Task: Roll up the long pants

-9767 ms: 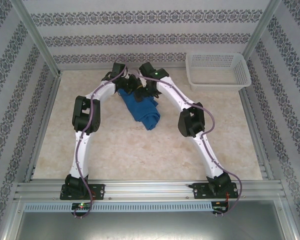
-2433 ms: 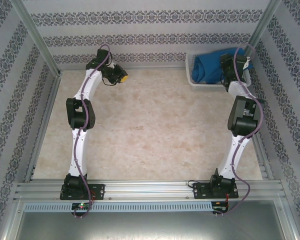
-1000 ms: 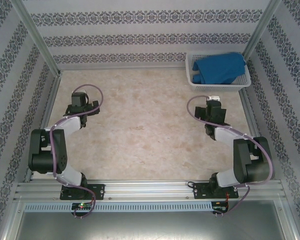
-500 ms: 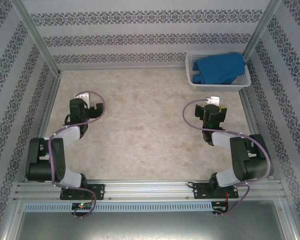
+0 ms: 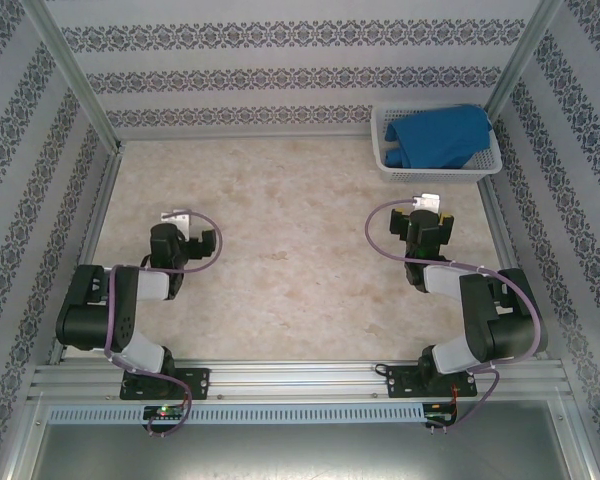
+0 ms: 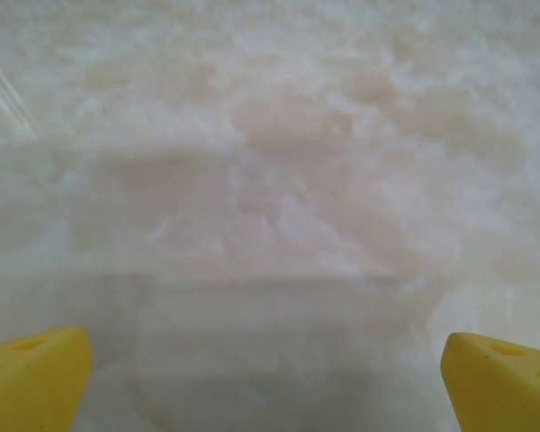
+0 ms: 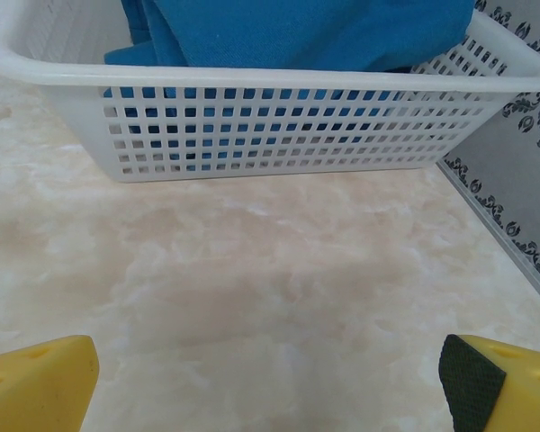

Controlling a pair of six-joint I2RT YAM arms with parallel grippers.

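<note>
**Blue bundle in basket, both my grippers empty**

Hidden bits first. In my right wrist view the long pants [image 7: 297, 27] are cut off by the top edge, and their lower part shows only through the mesh of the white basket [image 7: 279, 130]. I can't tell waist from leg ends or how tightly they're rolled. Only the yellow fingertips [image 7: 36, 382] poke in at the bottom corners. My left wrist view is blurry, just pale marbled table [image 6: 270, 180].

From the top, the pants are heaped in the basket at the far right corner of the table, bulging above the rim. Their long axis runs along the basket's length, left to right, with a lobe sagging toward its near-left corner.

Right gripper [image 7: 265, 382]: jaws wide apart, nothing between them, facing the basket's near wall, not touching. Left gripper [image 6: 268, 378]: jaws wide apart over bare table, well apart from the basket.
</note>
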